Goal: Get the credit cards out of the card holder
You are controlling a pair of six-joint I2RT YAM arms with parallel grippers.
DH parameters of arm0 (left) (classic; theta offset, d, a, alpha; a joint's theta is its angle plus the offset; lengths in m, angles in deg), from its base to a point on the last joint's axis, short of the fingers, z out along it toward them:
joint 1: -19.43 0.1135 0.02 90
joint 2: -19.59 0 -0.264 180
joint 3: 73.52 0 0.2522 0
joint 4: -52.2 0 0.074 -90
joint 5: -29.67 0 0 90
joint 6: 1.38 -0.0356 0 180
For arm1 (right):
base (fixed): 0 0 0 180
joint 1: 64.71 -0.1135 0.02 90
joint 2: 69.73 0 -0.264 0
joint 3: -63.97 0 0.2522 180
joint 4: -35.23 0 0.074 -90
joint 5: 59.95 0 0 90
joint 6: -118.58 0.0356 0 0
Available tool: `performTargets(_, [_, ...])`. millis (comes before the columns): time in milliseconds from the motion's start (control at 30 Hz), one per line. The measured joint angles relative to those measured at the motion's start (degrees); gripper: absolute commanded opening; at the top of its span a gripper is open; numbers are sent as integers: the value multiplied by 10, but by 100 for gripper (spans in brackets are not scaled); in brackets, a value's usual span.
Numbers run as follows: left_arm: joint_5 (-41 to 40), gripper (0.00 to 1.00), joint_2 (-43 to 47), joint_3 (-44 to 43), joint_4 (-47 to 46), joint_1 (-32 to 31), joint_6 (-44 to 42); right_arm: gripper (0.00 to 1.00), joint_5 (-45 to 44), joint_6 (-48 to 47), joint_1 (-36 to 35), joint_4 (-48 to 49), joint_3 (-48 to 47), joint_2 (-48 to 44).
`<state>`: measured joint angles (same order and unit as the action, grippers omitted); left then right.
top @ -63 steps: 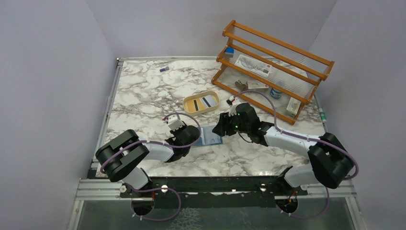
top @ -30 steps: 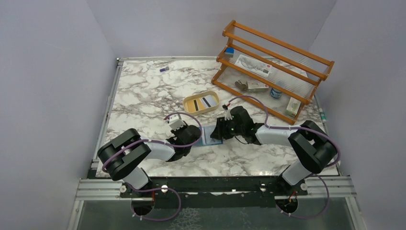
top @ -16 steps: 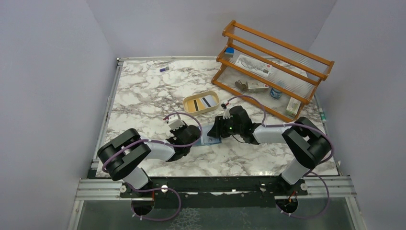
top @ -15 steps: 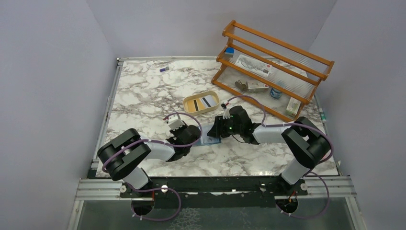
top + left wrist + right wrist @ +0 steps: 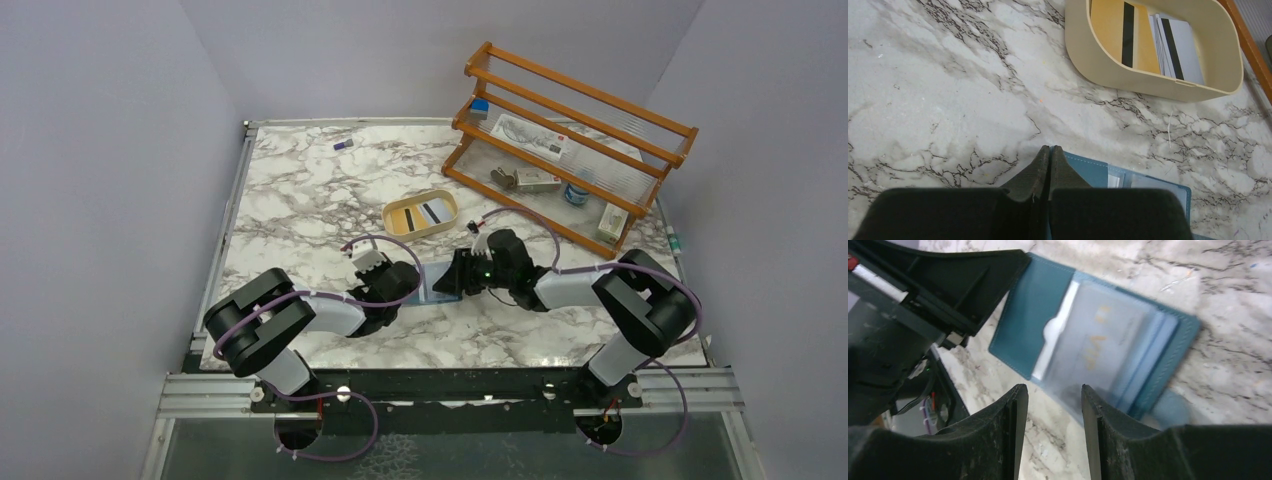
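The teal card holder (image 5: 441, 283) lies open on the marble between both arms. My left gripper (image 5: 1049, 150) is shut on the card holder's (image 5: 1088, 172) left flap, at its edge. In the right wrist view the card holder (image 5: 1033, 325) shows a clear pocket holding a pale card (image 5: 1098, 347) with orange marks. My right gripper (image 5: 1054, 390) hangs open just off the pocket's near edge, nothing between its fingers. Other credit cards, one yellow with a dark stripe (image 5: 1120, 30) and one white (image 5: 1183, 55), lie in the tan oval tray (image 5: 1148, 80).
The tan tray (image 5: 447, 222) sits just behind the card holder. A wooden rack (image 5: 570, 130) with small items stands at the back right. A small purple object (image 5: 343, 145) lies near the far edge.
My right gripper has come down and a little to the left, close to the card holder. The left gripper has kept its hold and place.
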<state>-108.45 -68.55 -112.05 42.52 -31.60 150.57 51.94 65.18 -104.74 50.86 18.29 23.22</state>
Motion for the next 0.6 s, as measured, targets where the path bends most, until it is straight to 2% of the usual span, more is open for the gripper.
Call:
performTargets(67, [1, 0, 0, 0, 0, -1, 1, 53, 19, 8, -2, 20, 9, -4])
performTargets(200, [2, 0, 2, 0, 0, -1, 2, 69, 48, 22, -2, 56, 16, -5])
performTargets(300, [3, 0, 6, 0, 0, -1, 2, 75, 52, 24, -3, 67, 18, -5])
performTargets(600, [3, 0, 16, 1, 0, -1, 4, 80, -10, 13, -3, 21, 35, -54])
